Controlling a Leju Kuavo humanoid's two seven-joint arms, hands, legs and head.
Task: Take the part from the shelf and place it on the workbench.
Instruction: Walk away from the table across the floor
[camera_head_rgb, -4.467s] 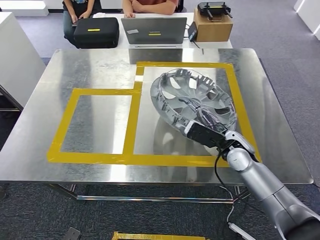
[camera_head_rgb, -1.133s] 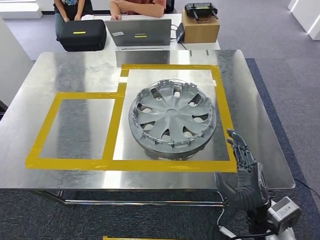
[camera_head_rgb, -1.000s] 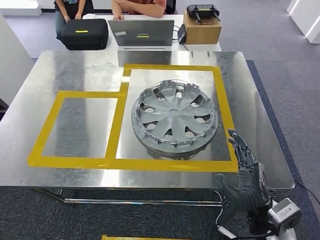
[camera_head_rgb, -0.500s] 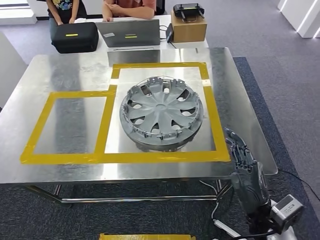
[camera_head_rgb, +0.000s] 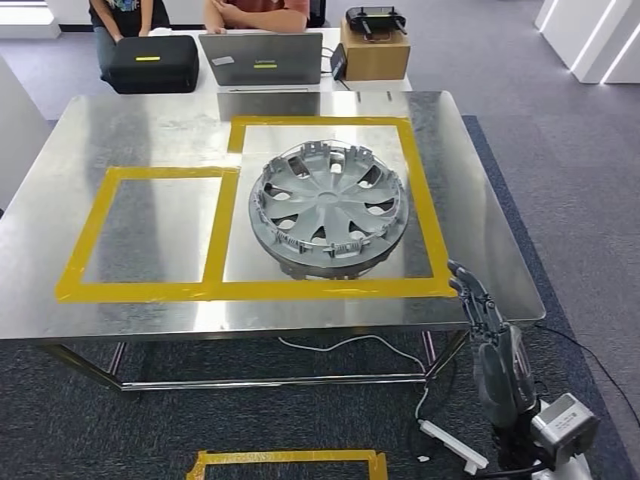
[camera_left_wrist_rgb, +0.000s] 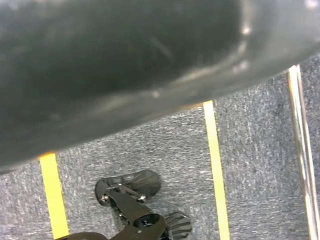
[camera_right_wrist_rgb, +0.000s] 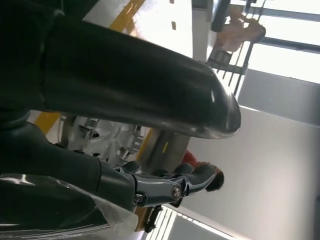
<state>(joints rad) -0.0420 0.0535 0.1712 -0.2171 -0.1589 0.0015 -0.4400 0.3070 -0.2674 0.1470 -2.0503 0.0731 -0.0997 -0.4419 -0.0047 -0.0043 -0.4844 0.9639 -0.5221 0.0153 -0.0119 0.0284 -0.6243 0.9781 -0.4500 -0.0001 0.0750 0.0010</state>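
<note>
The part, a grey hubcap (camera_head_rgb: 329, 208), lies flat on the steel workbench (camera_head_rgb: 158, 125), inside the right-hand yellow tape rectangle (camera_head_rgb: 417, 200). My right hand (camera_head_rgb: 494, 340) hangs off the table's front right corner, below its edge and well apart from the hubcap, fingers stretched out and holding nothing. In the right wrist view its thick thumb (camera_right_wrist_rgb: 151, 95) and dark fingers (camera_right_wrist_rgb: 170, 187) are spread with nothing between them, and the hubcap (camera_right_wrist_rgb: 109, 140) shows beyond. A dark blurred bulk of my left hand (camera_left_wrist_rgb: 113, 65) hangs over carpet; its fingers cannot be made out.
Beyond the table's far edge stand a laptop (camera_head_rgb: 260, 58), a black case (camera_head_rgb: 149, 62) and a cardboard box (camera_head_rgb: 373, 55), with people seated there. On the carpet lie a yellow tape frame (camera_head_rgb: 287, 462) and a white power strip (camera_head_rgb: 449, 445) with cable.
The hubcap, earlier held tilted over the table by my right hand, now lies flat. The hand has let go and dropped below the table edge. The camera has backed away.
</note>
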